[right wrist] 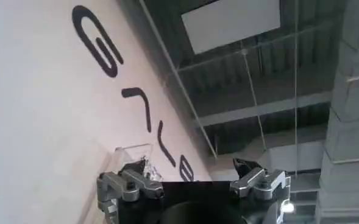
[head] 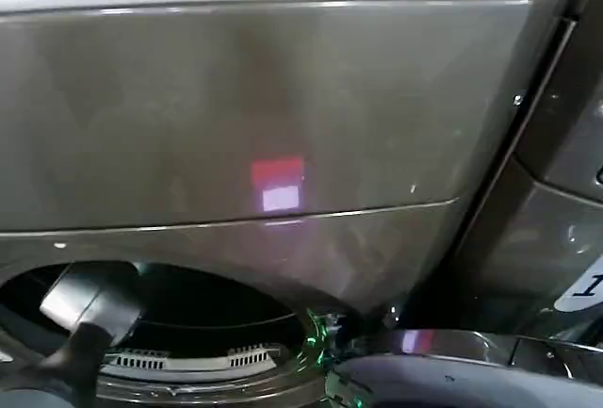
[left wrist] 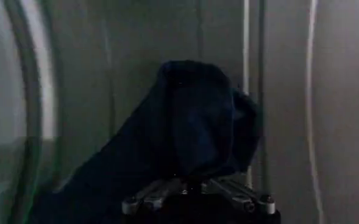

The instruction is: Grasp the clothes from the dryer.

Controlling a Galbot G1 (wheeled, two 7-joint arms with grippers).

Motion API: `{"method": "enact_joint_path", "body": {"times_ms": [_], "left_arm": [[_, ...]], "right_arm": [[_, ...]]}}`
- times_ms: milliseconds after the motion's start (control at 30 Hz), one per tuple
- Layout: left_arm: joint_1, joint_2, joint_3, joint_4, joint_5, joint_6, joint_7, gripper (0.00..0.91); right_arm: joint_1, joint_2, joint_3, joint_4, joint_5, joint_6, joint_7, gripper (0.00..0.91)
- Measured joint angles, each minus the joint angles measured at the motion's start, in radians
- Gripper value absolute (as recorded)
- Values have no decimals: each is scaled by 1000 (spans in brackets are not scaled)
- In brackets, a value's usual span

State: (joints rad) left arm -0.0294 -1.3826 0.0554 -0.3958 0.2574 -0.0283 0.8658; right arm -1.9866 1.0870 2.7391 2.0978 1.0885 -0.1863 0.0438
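While reaching inside dryer [head: 283, 116], left gripper [left wrist: 194, 182] clamps dark garment [left wrist: 185, 128]

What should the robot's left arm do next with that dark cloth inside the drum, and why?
Probably draw the left hand back out through the dryer opening. The dark cloth already appears bunched at its fingers, and the arm reaches into the drum. The right hand waits open, pointing up.

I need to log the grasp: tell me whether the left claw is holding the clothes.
Holding. In the left wrist view the left claw is closed into the dark blue clothes, which drape up over it inside the dryer drum.
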Motion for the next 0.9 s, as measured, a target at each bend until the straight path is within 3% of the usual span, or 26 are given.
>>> {"method": "enact_joint_path", "body": {"times_ms": [367, 900], "left_arm": [[124, -13, -118, -164, -186, -16, -406, 0], [250, -45, -195, -351, -359, -145, -950, 0]], "right_arm": [[17, -4, -16, -1, -7, 2, -2, 907], [28, -6, -31, -16, -57, -5, 17, 907]]}}
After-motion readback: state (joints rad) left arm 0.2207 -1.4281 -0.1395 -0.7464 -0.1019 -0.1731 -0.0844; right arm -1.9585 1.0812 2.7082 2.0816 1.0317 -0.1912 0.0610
